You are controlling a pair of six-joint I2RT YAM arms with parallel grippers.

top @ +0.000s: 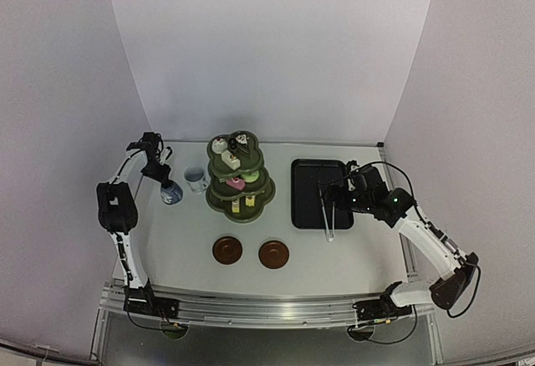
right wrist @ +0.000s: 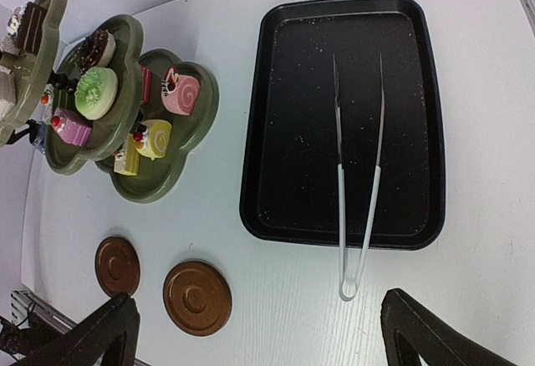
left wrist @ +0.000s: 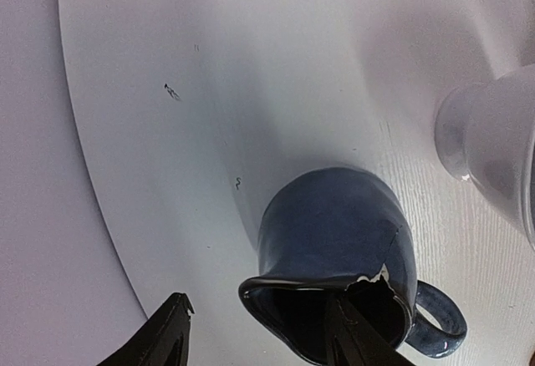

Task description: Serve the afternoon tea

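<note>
The small blue cup (top: 171, 192) stands at the left of the table, and its rim is chipped. My left gripper (top: 165, 182) is open and straddles its wall. In the left wrist view one finger (left wrist: 355, 337) is inside the blue cup (left wrist: 334, 232) and the other (left wrist: 163, 337) is outside, apart from it. The white cup (top: 196, 180) stands just right of it. The dark green three-tier stand (top: 240, 175) holds small colourful cakes. Two brown coasters (top: 227, 250) (top: 273, 254) lie in front of it. My right gripper (top: 341, 192) is wide open and empty above the black tray's near part.
The black tray (top: 322, 174) lies right of the stand. Metal tongs (top: 328, 211) lie over its near edge, and they also show in the right wrist view (right wrist: 358, 207). White walls close the back and sides. The white cup (left wrist: 493, 144) is close to the blue cup's right.
</note>
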